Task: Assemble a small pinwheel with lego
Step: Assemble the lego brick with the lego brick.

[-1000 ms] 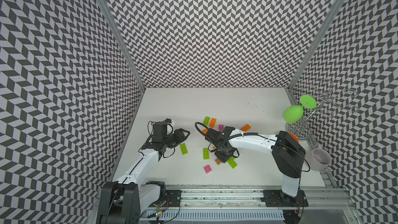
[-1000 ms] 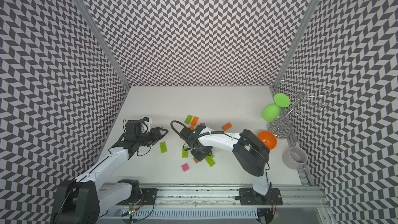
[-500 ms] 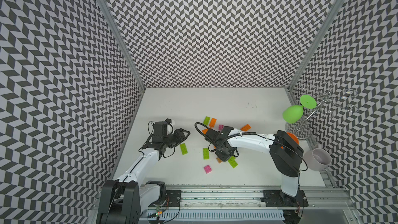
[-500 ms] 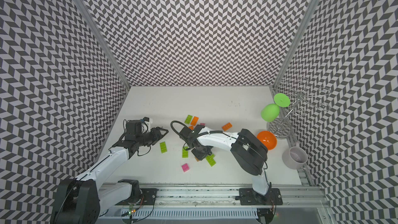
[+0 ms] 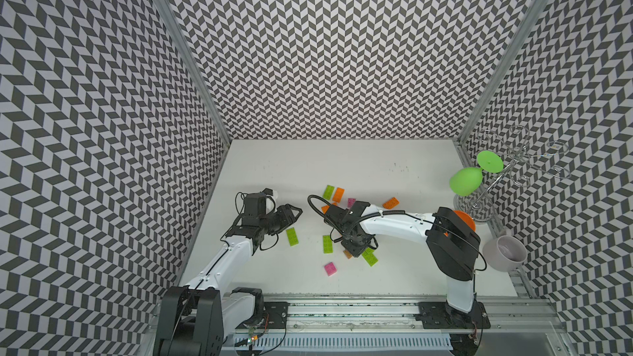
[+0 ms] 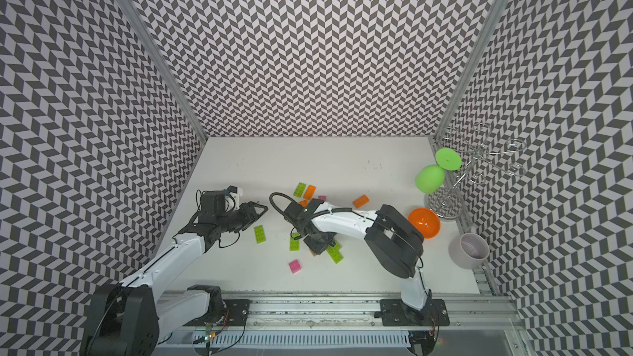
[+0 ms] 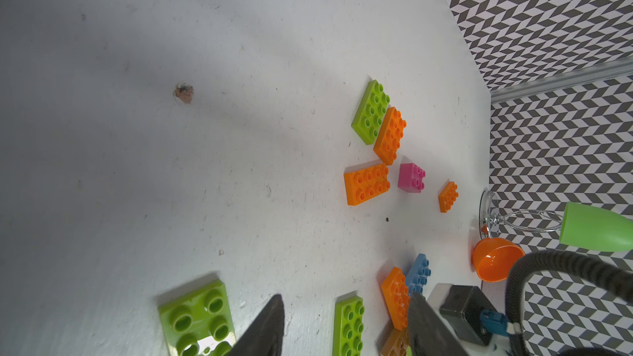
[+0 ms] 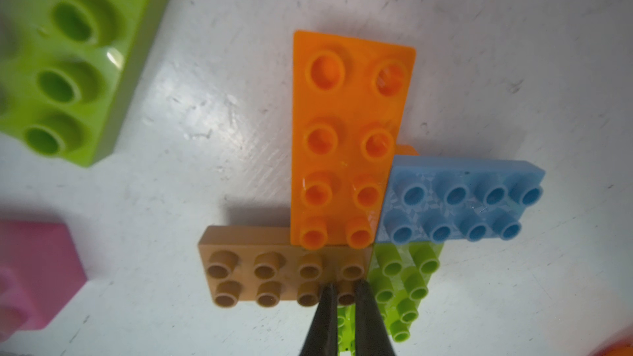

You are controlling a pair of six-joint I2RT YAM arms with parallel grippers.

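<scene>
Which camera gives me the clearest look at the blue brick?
Right wrist: the blue brick is close, all eight studs clear. Left wrist shows it small, partly hidden; in both top views the right arm covers it.

The left arm [image 5: 226,258] extends forward. The left end effector [image 5: 295,213] lies nearly level, aimed toward the right arm [image 5: 394,227], with its fingers [image 7: 263,327] spread apart and gripping nothing. The right arm reaches across leftward, wrist bent down. The right end effector [image 8: 344,285] points downward, jaws closed together.
</scene>
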